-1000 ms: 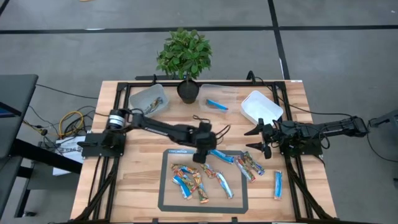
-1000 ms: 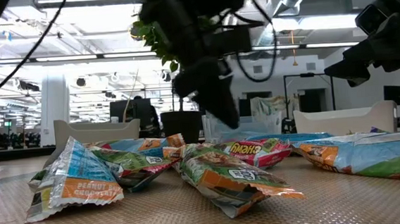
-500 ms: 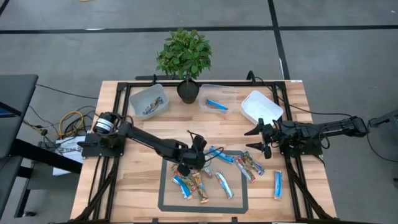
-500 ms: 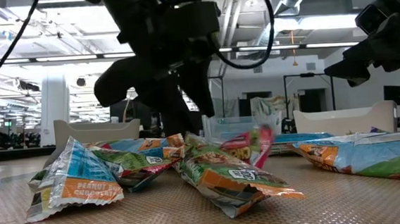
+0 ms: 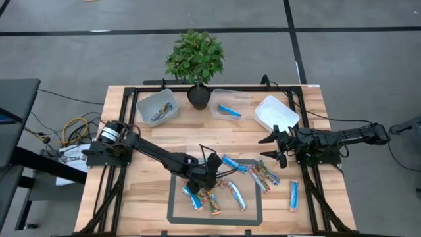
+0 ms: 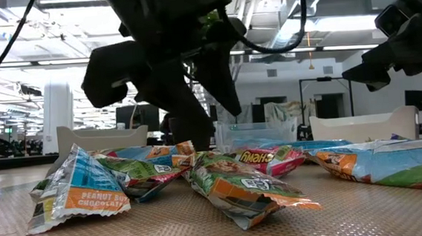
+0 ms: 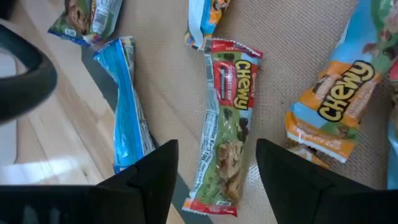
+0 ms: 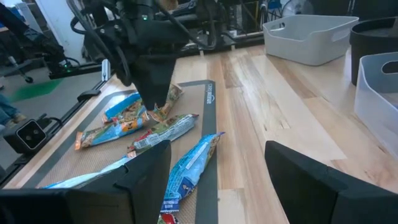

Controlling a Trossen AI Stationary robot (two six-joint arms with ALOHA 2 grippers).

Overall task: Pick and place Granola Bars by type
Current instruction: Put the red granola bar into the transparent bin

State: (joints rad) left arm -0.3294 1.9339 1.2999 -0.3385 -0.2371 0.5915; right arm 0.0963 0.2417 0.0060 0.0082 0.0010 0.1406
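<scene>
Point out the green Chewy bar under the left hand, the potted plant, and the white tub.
green Chewy bar [image 7: 225,127], left wrist view, middle of the wrapper.
potted plant [image 5: 195,58], high view, its leaves.
white tub [image 5: 287,112], high view, its rim.
left hand [image 7: 214,177], left wrist view, between its open fingertips.

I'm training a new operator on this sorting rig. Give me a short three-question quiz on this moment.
1. True or false: the left gripper is open above a green-and-red bar.
2. Where is the right gripper? A) in the white tub B) open above the bare table, right of the mat C) holding a bar
3. Fill in: the middle clear tub holds one ____ bar.

Key: 1 true; 2 B; 3 blue.
</scene>
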